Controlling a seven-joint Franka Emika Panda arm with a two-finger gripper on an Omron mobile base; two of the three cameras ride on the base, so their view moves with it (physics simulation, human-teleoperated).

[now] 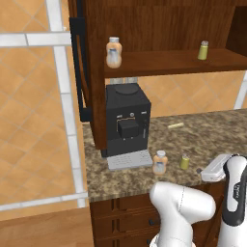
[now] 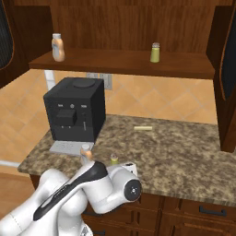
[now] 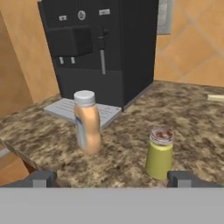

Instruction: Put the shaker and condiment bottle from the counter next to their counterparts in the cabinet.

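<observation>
Shaker (image 3: 159, 152) and condiment bottle (image 3: 87, 122) both stand upright on the tabletop (image 1: 202, 132) near its front edge, just ahead of the black coffee machine (image 1: 126, 118); in the hand view the shaker sits right of the bottle and a touch nearer, the two apart but close. My tool (image 3: 113, 178) has its jaws spread wide and holds nothing, its two tips low at the near edge of that view with both items ahead of it. I judge the step in hand is the first pickup, and the shaker looks the likelier target since it lies nearer the right tip. To do it well I would shift right until the shaker is centred between the tips, then advance level and close on its body below the cap, not on the cap itself. The bottle is close enough that the left finger could nudge it over, so I would keep the approach straight. Up in the cabinet (image 1: 144, 19) the matching bottle (image 1: 114, 52) stands at the shelf's left end and the matching shaker (image 1: 203, 50) well to its right.
</observation>
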